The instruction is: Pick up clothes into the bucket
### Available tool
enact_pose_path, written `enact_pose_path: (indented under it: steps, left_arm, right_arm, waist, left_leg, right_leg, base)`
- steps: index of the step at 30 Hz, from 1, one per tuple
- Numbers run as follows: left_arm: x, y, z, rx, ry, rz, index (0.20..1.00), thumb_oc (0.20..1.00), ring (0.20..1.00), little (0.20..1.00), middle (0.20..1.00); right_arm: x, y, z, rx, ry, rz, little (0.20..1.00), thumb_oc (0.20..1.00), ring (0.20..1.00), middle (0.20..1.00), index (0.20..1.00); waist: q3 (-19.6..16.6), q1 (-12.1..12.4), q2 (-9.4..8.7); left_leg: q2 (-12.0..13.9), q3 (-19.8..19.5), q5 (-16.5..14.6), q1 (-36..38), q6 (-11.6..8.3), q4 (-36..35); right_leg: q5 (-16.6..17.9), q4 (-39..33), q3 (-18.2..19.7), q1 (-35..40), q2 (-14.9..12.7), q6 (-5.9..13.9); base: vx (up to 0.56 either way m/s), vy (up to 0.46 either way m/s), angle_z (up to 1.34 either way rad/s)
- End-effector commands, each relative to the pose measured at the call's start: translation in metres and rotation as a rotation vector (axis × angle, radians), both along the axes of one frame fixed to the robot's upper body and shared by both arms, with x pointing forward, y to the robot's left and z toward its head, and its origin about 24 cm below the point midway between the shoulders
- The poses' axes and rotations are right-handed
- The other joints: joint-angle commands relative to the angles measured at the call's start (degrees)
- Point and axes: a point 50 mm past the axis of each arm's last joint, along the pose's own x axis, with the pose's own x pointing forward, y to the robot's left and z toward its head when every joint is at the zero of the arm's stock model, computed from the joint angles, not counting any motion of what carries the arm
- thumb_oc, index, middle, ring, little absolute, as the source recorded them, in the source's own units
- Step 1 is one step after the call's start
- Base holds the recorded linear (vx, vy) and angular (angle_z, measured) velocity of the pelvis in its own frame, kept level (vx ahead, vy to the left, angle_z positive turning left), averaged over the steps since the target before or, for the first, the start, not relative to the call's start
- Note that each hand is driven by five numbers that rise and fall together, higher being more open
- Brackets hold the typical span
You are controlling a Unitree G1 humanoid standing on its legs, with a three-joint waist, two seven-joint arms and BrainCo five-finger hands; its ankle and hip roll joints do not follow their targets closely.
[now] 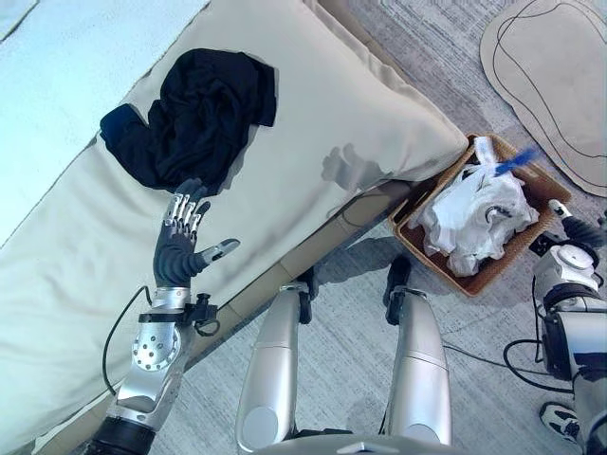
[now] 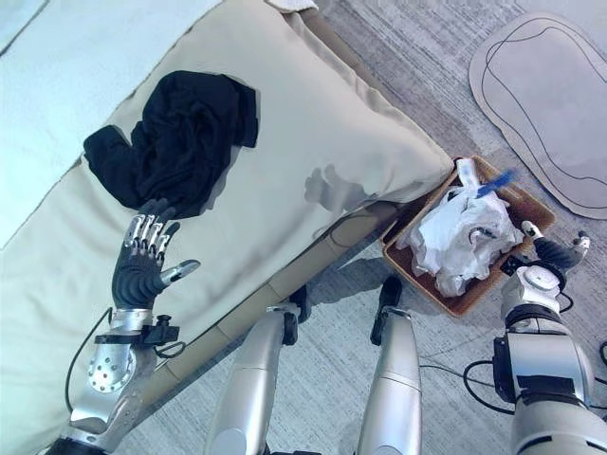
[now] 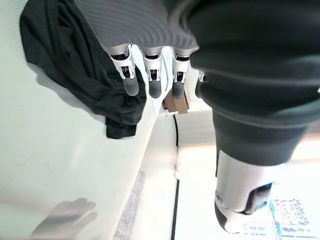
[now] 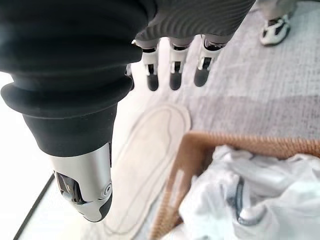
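step: reach | left hand [image 1: 176, 248] spread wide, empty, just short of black garment [image 1: 194, 114] on bed [image 1: 332, 114] | right hand [image 4: 172, 70] relaxed near basket [image 1: 432, 261] | next: close fingers on cloth

Silver arms, dark ribbed wrist covers.

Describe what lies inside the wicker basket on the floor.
The wicker basket holds crumpled white clothes with a blue item on top. Whatever lies beneath the pile is covered. The right hand hangs beside it.
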Motion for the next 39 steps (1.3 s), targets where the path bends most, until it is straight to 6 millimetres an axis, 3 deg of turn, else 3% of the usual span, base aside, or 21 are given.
enact_pose_path:
  steps: [1, 7, 10, 11, 12, 13, 17, 23, 27, 29, 32, 34, 39]
  left_arm:
    - [-0.003, 0.008, 0.01, -0.035, -0.069, 0.035, 1.0, 1.0, 1.0, 1.0, 1.0]
    - [0.001, 0.018, -0.005, -0.03, -0.014, 0.118, 1.0, 1.0, 1.0, 1.0, 1.0]
    - [0.002, 0.023, -0.015, -0.01, 0.029, 0.157, 1.0, 1.0, 1.0, 1.0, 1.0]
    - [0.003, 0.026, -0.024, -0.003, 0.068, 0.197, 1.0, 1.0, 1.0, 1.0, 1.0]
    - [0.003, 0.026, -0.024, -0.002, 0.068, 0.197, 1.0, 1.0, 1.0, 1.0, 1.0]
    - [0.004, 0.03, -0.032, 0.036, 0.106, 0.224, 1.0, 1.0, 1.0, 1.0, 1.0]
    - [0.002, 0.037, -0.039, 0.091, 0.14, 0.272, 1.0, 1.0, 1.0, 1.0, 1.0]
    - [-0.005, 0.044, -0.047, 0.148, 0.189, 0.3, 1.0, 1.0, 1.0, 1.0, 1.0]
    - [-0.006, 0.048, -0.05, 0.175, 0.204, 0.311, 1.0, 1.0, 1.0, 1.0, 1.0]
    - [-0.005, 0.05, -0.05, 0.189, 0.206, 0.329, 1.0, 1.0, 1.0, 1.0, 1.0]
    - [-0.002, 0.052, -0.047, 0.17, 0.188, 0.357, 1.0, 1.0, 1.0, 1.0, 1.0]
    - [-0.001, 0.054, -0.045, 0.146, 0.174, 0.377, 1.0, 1.0, 1.0, 1.0, 1.0]
    - [0.003, 0.052, -0.059, 0.138, 0.239, 0.385, 1.0, 1.0, 1.0, 1.0, 1.0]
  right_arm:
    - [-0.002, 0.005, -0.007, -0.102, 0.051, 0.049, 1.0, 1.0, 1.0, 1.0, 1.0]
    - [0.001, 0.05, -0.03, -0.16, -0.026, 0.235, 1.0, 1.0, 1.0, 1.0, 1.0]
    - [-0.006, 0.066, -0.04, -0.153, -0.058, 0.298, 1.0, 1.0, 1.0, 1.0, 1.0]
    - [-0.012, 0.086, -0.047, -0.13, -0.111, 0.361, 1.0, 1.0, 1.0, 1.0, 1.0]
    - [-0.013, 0.086, -0.047, -0.13, -0.11, 0.36, 1.0, 1.0, 1.0, 1.0, 1.0]
    - [-0.02, 0.101, -0.055, -0.12, -0.124, 0.417, 1.0, 1.0, 1.0, 1.0, 1.0]
    - [-0.034, 0.12, -0.071, -0.076, -0.115, 0.49, 1.0, 1.0, 1.0, 1.0, 1.0]
    - [-0.045, 0.132, -0.086, -0.024, -0.083, 0.546, 1.0, 1.0, 1.0, 1.0, 1.0]
    - [-0.052, 0.135, -0.093, 0.002, -0.073, 0.559, 1.0, 1.0, 1.0, 1.0, 1.0]
    - [-0.052, 0.139, -0.095, 0.017, -0.069, 0.571, 1.0, 1.0, 1.0, 1.0, 1.0]
    - [-0.052, 0.143, -0.1, 0.034, -0.054, 0.573, 1.0, 1.0, 1.0, 1.0, 1.0]
    - [-0.053, 0.142, -0.103, 0.038, -0.04, 0.575, 1.0, 1.0, 1.0, 1.0, 1.0]
    - [-0.073, 0.134, -0.116, 0.061, 0.015, 0.533, 1.0, 1.0, 1.0, 1.0, 1.0]
  waist:
    - [-2.2, -2.1, -1.23]
    - [-2.8, -3.1, -3.31]
    - [-2.9, -3.2, -4.12]
    - [-3.5, -3.2, -4.96]
    - [-3.4, -3.2, -4.96]
    - [-3.9, -3.2, -5.78]
    - [-5.5, -2.9, -7.52]
    - [-7.1, -2.4, -8.59]
    - [-7.1, -3.4, -8.41]
    - [-6.5, -3.7, -8.12]
    - [-6.6, -3.6, -8.9]
    - [-6.8, -3.5, -10.0]
    - [-9.4, -4.4, -10.48]
  left_leg:
    - [1.0, 0.5, -0.7, 1.4, 0.04, -1.7]
    - [1.1, -1.2, 1.3, 8.4, -0.55, -7.3]
    - [1.1, -2.1, 2.2, 11.9, -0.8, -10.1]
    - [1.3, -2.5, 2.9, 14.9, -0.95, -12.5]
    - [1.3, -2.6, 3.0, 15.2, -0.96, -12.7]
    - [1.3, -3.0, 3.5, 18.4, -1.04, -15.1]
    - [0.9, -3.4, 3.8, 22.9, -0.78, -17.7]
    - [-1.2, -3.4, 1.4, 28.2, 1.15, -18.0]
    - [-3.8, -3.8, 1.1, 31.7, 3.74, -19.2]
    - [-3.6, -3.5, 0.7, 33.2, 4.35, -19.3]
    - [-2.8, -3.0, 0.9, 35.7, 3.68, -22.0]
    - [-2.4, -2.6, 0.9, 36.5, 2.72, -22.8]
    - [-0.3, -3.0, 0.4, 37.5, 0.0, -21.2]
  right_leg:
    - [4.3, -5.1, -0.9, 6.7, -3.6, 4.01]
    - [6.7, -11.4, -3.5, 15.4, -3.3, 4.98]
    - [7.7, -14.8, -4.9, 19.8, -3.2, 5.32]
    - [8.9, -17.8, -6.2, 23.5, -3.2, 5.66]
    - [8.9, -18.0, -6.3, 23.8, -3.2, 5.66]
    - [9.9, -21.0, -7.2, 27.7, -3.2, 5.99]
    - [11.1, -24.8, -8.4, 33.2, -3.2, 6.45]
    - [12.9, -22.6, -7.5, 37.0, -4.9, 7.73]
    - [16.8, -11.4, -3.0, 35.0, -5.5, 7.32]
    - [15.1, -6.6, -1.9, 33.1, -3.9, 6.06]
    - [10.5, -12.1, -4.5, 32.9, -0.9, 4.61]
    - [10.7, -19.5, -7.8, 32.1, 0.4, 4.76]
    - [9.4, -26.7, -7.0, 38.3, 3.8, 4.34]
  base:
    - [-0.06, -0.025, 0.03]
    - [0.05, -0.05, 0.07]
    - [0.09, -0.066, 0.09]
    - [0.07, -0.038, 0.13]
    - [0.15, -0.055, 0.19]
    - [0.11, -0.016, 0.13]
    - [0.13, 0.016, 0.07]
    - [0.12, 0.105, 0.04]
    - [0.08, 0.169, 0.12]
    - [0.04, 0.1, 0.17]
    - [0.05, -0.038, -0.08]
    - [0.09, -0.147, -0.21]
    - [0.13, -0.167, -0.06]
